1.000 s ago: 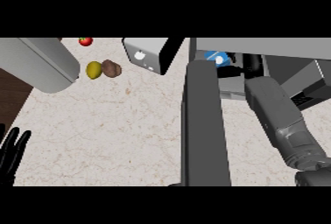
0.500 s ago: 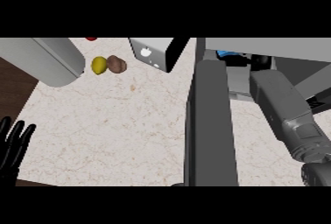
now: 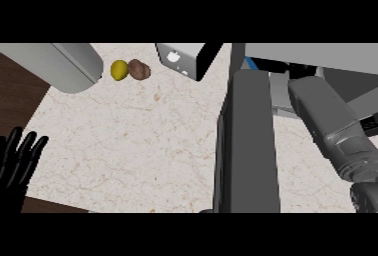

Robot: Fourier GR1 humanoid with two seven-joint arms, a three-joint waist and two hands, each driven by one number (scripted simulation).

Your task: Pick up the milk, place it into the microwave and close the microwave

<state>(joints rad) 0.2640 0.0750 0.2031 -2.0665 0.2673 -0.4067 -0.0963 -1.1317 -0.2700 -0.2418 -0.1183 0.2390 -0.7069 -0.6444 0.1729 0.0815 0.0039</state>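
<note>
Blue-white milk [image 3: 255,63] — behind microwave door [image 3: 247,145]

A single view from the head looks steeply down, close over the pale worktop [image 3: 133,140] and the open microwave door [image 3: 247,145].

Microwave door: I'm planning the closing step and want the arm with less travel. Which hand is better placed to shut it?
Probably the right. Its forearm reaches past the open microwave door toward the microwave, its hand partly in view. The left hand rests open at the counter's far left edge.
</note>
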